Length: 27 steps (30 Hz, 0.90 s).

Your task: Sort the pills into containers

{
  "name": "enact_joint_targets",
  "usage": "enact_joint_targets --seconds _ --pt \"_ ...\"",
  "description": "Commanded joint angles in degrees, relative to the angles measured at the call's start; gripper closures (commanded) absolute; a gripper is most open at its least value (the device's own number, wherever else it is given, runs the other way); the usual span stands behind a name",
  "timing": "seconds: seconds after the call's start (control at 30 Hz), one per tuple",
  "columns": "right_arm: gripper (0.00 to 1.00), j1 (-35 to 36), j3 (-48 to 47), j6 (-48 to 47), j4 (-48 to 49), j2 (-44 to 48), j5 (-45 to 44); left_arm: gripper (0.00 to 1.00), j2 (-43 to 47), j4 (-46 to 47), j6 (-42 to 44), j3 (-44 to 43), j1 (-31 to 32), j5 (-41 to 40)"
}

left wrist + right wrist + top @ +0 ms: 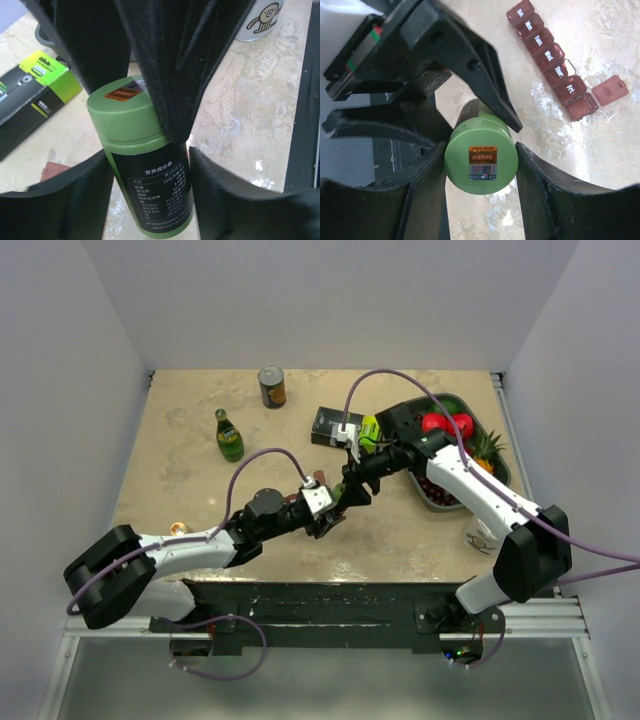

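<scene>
A green pill bottle (145, 185) with a black label is held above the table between both grippers. My left gripper (147, 165) has its fingers pressed on the sides of the bottle's body. From above, my right gripper (481, 150) is shut on the bottle's green cap (481, 160). In the top view the two grippers meet at mid-table, left gripper (332, 512) and right gripper (350, 490). The containers (547, 55), a maroon strip of day-marked compartments, lie just beyond, the end lid (610, 90) swung open. No pills are in view.
A black-and-lime box (335, 427) lies behind the grippers. A dark tray of fruit (500, 475) sits at the back right, a white mug (483, 537) at the near right. A can (272, 386) and a green glass bottle (229, 435) stand at the back left.
</scene>
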<state>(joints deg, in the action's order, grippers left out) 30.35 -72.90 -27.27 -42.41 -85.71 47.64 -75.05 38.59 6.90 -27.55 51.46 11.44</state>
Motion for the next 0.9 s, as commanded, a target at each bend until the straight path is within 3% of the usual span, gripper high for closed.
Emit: enact_joint_targets --seconds 0.0,0.03,0.07,0.17,0.23,0.37,0.4,0.43,0.53,0.73,0.8,0.87 --pt "1.0 0.0 -0.5 0.8 1.5 1.7 4.4 0.54 -1.6 5.6 -1.6 -2.2 0.2 3.8" --pt "1.0 0.0 -0.5 0.6 1.3 1.8 4.5 0.63 -1.6 5.6 -1.6 -1.7 0.2 4.4" --pt "1.0 0.0 -0.4 0.2 0.8 1.8 5.3 0.8 -1.6 5.2 -1.3 -1.5 0.1 5.6" --pt "1.0 0.0 0.0 -4.3 -2.2 2.1 7.5 1.0 0.0 4.0 -0.7 0.1 -0.6 9.6" --pt "1.0 0.0 -1.4 -15.8 -10.4 1.8 9.8 1.0 2.4 2.9 -0.2 1.2 -1.6 13.5" --pt "1.0 0.4 -2.7 -42.2 -25.3 1.9 14.8 1.0 4.7 -9.1 3.8 -1.4 -2.2 26.9" --pt "1.0 0.8 -2.5 -50.5 -27.0 2.5 14.5 1.0 4.1 -11.2 4.2 -2.4 -2.2 29.1" --pt "1.0 1.6 -2.1 -51.4 -24.8 4.0 12.8 1.0 3.7 -13.2 4.3 -4.4 -2.2 31.0" --pt "1.0 4.7 0.3 -44.6 -14.3 6.8 4.7 1.0 1.6 -17.6 4.3 -6.5 -2.3 34.9" --pt "0.98 4.8 0.0 -27.3 -4.9 7.5 2.9 1.0 0.5 -15.7 2.0 -5.8 -2.3 29.5" --pt "0.9 4.8 -0.4 -22.0 -3.6 7.6 3.0 1.0 0.3 -15.4 1.6 -5.7 -2.3 27.6" --pt "0.66 4.8 -1.1 -20.4 -3.7 7.7 4.6 1.0 -0.3 -14.9 0.8 -5.6 -2.2 24.4"
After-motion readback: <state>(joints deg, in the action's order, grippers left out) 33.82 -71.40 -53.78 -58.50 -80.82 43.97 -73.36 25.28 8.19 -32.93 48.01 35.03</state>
